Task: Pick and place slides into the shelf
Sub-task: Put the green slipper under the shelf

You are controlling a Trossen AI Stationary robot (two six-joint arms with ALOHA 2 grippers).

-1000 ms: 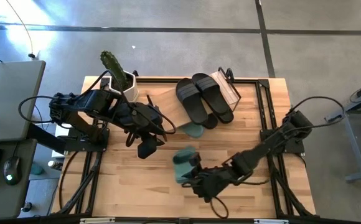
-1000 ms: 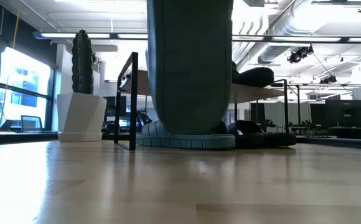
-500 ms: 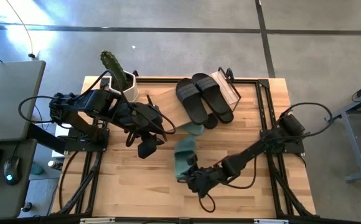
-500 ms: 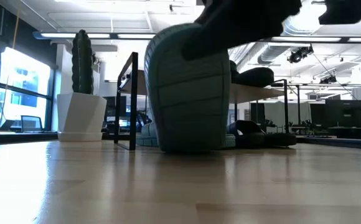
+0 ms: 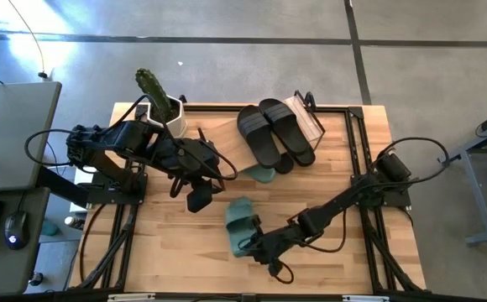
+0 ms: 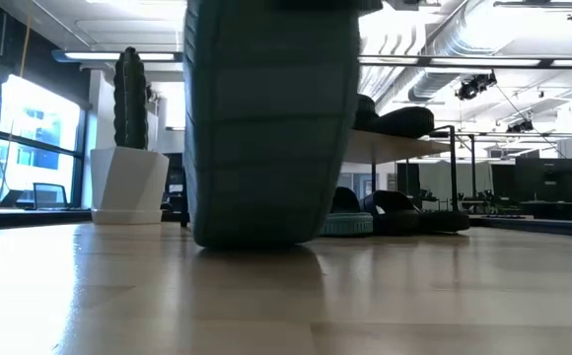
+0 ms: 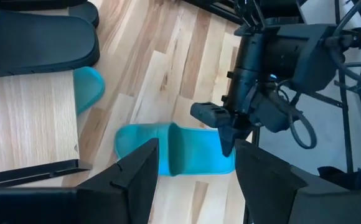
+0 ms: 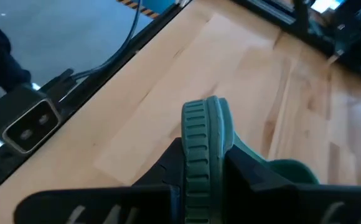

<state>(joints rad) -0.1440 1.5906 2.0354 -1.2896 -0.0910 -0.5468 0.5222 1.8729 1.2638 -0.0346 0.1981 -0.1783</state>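
Observation:
A sage-green slide [image 5: 237, 223] is at the table's middle front, with my right gripper [image 5: 257, 244] shut on its near end. In the low view its ribbed sole [image 6: 266, 128] faces the camera. The shelf [image 5: 227, 144] stands at the back. Two black slides [image 5: 275, 132] lie on its top board, and a second green slide [image 5: 260, 174] pokes out from under it. My left gripper [image 5: 197, 200] hangs open above the table's left middle, touching nothing. My right gripper pinches the green slide's heel end [image 8: 200, 144] between its two fingers. The ribbed rim stands upright between them. The fingers [image 7: 228, 138] slant down from the table's near right and lie along the slide. The heel is raised and the lower end [image 6: 256, 240] rests on the table.
A white pot with a cactus [image 5: 164, 106] stands at the back left corner beside the shelf. More dark slides [image 6: 399, 209] lie under the shelf's top board. Bare wood [image 5: 327, 151] shows to the right of the shelf and along the front edge.
My right gripper has sunk, moved toward the table's left and near edges, and rolled a little, still shut on the green slide. The slide hung steeply a second ago. It now lies flatter, with its lower end on the table.

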